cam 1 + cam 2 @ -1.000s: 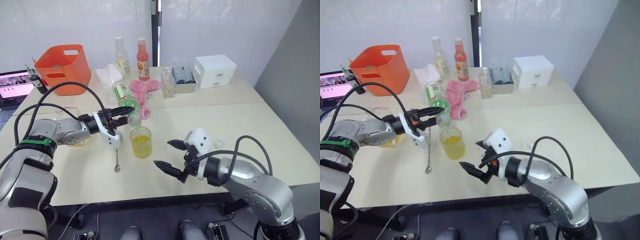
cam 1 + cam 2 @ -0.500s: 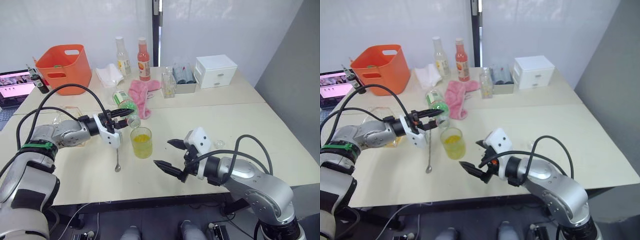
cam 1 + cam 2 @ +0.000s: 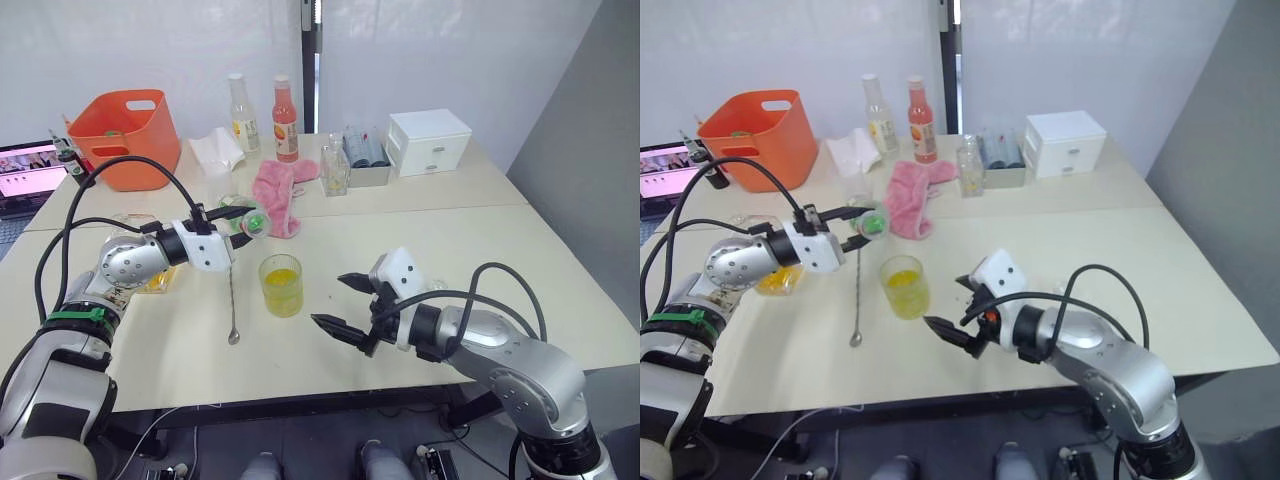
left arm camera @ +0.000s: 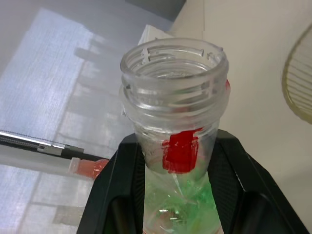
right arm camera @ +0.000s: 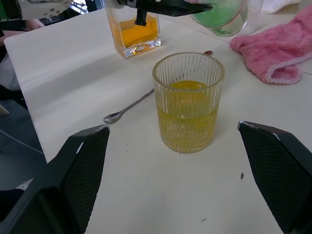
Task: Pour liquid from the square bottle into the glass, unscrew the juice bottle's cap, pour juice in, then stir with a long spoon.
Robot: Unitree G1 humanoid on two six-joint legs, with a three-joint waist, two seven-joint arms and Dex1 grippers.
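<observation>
Now the left gripper [image 3: 232,218] hangs above the table [image 3: 470,250] with its two black fingers pinched on the neck of the juice bottle [image 3: 243,219] — the left wrist view shows the bottle's open threaded mouth [image 4: 174,66] right between the pads, a red mark just under the threads and green showing through the plastic lower down. The bottle is tipped back up in that grip, mouth raised and facing the robot's head, up and to the robot's left of the glass [image 3: 281,285] and not over its rim. The glass, a ribbed tumbler, stands upright on the table between the two arms, holding yellow liquid to about half its height. Just to its left lies the long spoon [image 3: 232,300], flat on the tabletop, its small bowl [image 5: 111,117] at the end nearer the robot and its stem running away under the held bottle; it touches neither the glass nor a gripper. Over on the right, the right gripper [image 3: 341,304] hovers low just beside the glass with its fingers spread wide and nothing between them — its wrist view looks straight at the tumbler, framed by the two black fingertips [image 5: 80,165]. Behind the glass in that view stands the square bottle [image 5: 132,30] with amber liquid inside. I cannot pick out the cap with any certainty.
</observation>
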